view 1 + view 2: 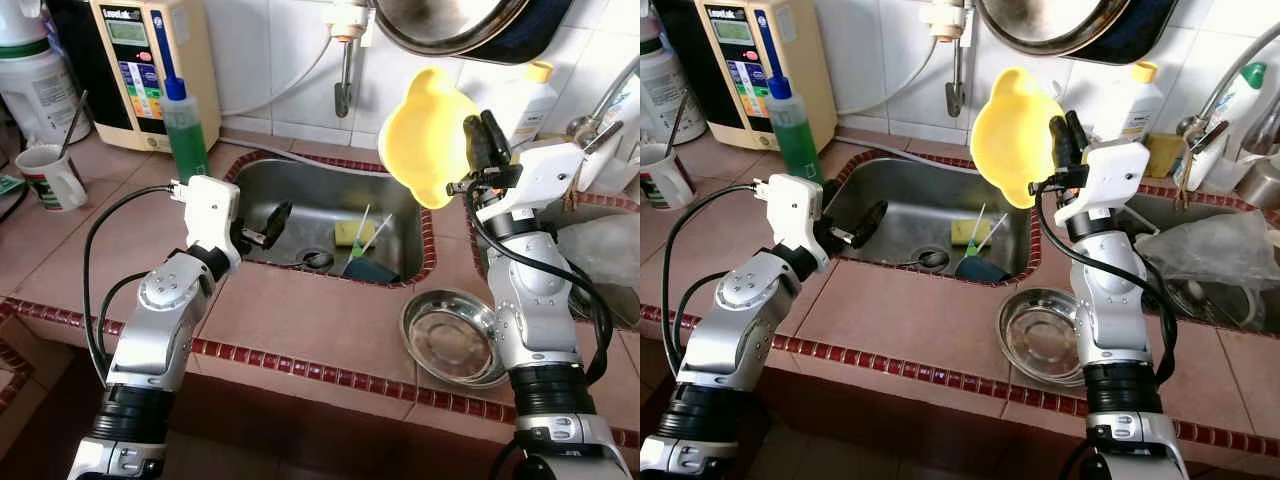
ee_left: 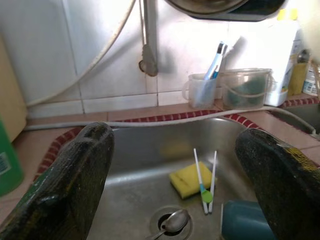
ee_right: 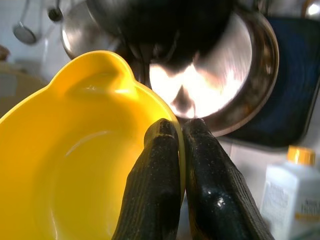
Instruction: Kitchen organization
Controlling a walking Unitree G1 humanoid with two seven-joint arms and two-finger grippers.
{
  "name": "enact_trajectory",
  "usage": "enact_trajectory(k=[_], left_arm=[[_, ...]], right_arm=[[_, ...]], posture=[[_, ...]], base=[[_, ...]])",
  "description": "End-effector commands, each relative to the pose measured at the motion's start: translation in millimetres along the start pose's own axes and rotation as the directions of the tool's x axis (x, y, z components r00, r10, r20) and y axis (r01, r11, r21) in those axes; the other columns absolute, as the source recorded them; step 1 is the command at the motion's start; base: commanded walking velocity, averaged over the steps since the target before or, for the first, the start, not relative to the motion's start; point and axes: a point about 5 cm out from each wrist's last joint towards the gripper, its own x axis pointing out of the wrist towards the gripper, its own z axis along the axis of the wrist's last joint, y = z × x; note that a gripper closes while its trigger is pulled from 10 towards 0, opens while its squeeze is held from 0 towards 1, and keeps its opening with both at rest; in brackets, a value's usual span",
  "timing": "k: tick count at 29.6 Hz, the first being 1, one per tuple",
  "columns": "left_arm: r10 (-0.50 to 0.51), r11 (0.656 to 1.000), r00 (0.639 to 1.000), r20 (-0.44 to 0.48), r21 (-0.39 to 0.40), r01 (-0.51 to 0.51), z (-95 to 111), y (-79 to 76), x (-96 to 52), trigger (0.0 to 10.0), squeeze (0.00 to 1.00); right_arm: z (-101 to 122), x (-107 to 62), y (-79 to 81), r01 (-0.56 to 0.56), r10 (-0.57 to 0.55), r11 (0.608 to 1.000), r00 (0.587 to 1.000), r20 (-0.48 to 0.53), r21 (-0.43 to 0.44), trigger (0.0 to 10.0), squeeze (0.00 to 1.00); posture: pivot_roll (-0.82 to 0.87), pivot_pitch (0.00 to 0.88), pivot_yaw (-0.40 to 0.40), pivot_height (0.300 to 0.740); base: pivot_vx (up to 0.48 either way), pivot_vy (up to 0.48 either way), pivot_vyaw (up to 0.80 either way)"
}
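My right gripper (image 3: 180, 127) is shut on the rim of a yellow plastic bowl (image 1: 425, 135), held up and tilted above the right edge of the steel sink (image 1: 300, 190). My left gripper (image 1: 268, 226) stands open over the sink's left side, nothing between its fingers (image 2: 75, 185). In the sink lie a yellow sponge (image 2: 187, 180), two white sticks with green tips (image 2: 205, 182), a spoon (image 2: 172, 222) at the drain and a teal cup (image 1: 370, 268). A shallow steel dish (image 1: 450, 335) rests on the tiled counter below the right arm.
A green soap bottle (image 1: 185, 125), a water appliance (image 1: 150, 60) and a mug (image 1: 50, 175) stand at the back left. A dark pan (image 1: 450, 25) hangs on the wall above the bowl. A white bottle (image 1: 530, 100) and a second basin with a plastic bag (image 1: 600, 250) are at the right.
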Motion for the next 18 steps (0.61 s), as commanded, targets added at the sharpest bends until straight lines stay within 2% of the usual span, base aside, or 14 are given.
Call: enact_trajectory(k=[1, 5, 8, 18], left_arm=[[-0.023, 1.0, 1.0, 0.003, 0.015, 0.023, 3, -3.9, -0.8, 10.0, 0.0], [-0.062, 0.998, 0.998, -0.007, 0.024, 0.062, 2, -10.1, -3.0, 10.0, 0.0], [-0.082, 0.996, 0.997, -0.008, 0.025, 0.082, 2, -13.1, -4.4, 10.0, 0.0], [-0.197, 0.98, 0.98, -0.005, 0.014, 0.197, 6, -32.6, -13.3, 10.0, 0.0]], right_arm=[[0, 4.3, -6.2, 0.026, -0.026, 1.0, 0.999, -0.018, 0.011, 10.0, 0.0], [-13, 8.1, -11.1, 0.047, -0.044, 0.999, 0.992, -0.118, 0.025, 10.0, 0.0], [-16, 10.5, -12.9, 0.045, -0.043, 0.999, 0.988, -0.148, 0.011, 10.0, 0.0], [-25, 21.4, -17.0, 0.009, 0.003, 0.999, 0.973, -0.232, 0.051, 10.0, 0.0]], posture=[[-0.02, 0.048, 0.005, 0.74], [-0.02, 0.053, 0.006, 0.74], [-0.02, 0.057, 0.006, 0.74], [-0.01, 0.075, 0.0, 0.74]], base=[[0.0, 0.0, 0.0], [0.0, 0.0, 0.0], [0.0, 0.0, 0.0], [0.0, 0.0, 0.0]])
